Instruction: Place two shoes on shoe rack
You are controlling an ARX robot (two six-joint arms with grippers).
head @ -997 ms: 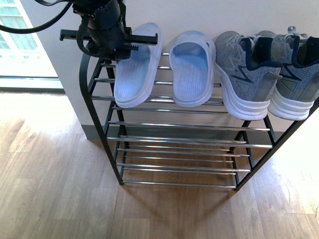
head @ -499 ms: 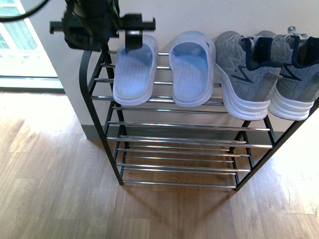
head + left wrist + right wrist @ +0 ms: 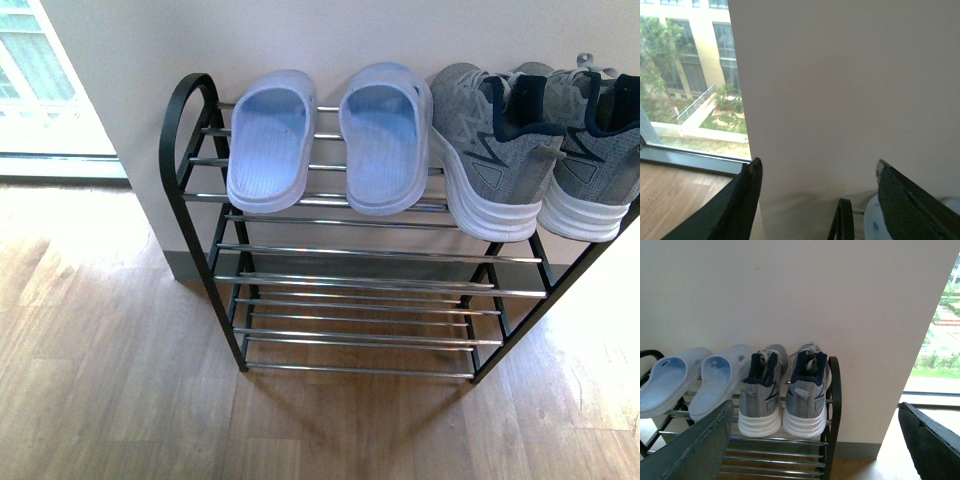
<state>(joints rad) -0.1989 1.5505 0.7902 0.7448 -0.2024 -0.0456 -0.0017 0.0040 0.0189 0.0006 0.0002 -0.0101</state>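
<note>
The left end effector (image 3: 817,200) is no longer showing in the front view: a second ago it was hanging over the left slide (image 3: 270,140), half a second ago it was lifting off toward the curved post, and now it is gone from that picture. In the left wrist view its fingers (image 3: 727,207) are standing spread with nothing between them, looking at the wall above the shoe rack (image 3: 188,130), with only a sliver of the slide showing below. So the slide is released and is resting on the rack's top tier, just beside the right slide (image 3: 385,135), slightly lower and more squared up than before. The grey sneakers (image 3: 530,140) are sitting further along the same tier. The right end effector (image 3: 817,445) is also spread and empty, facing the rack from its sneaker end. By my judgement, placement is finishing.
</note>
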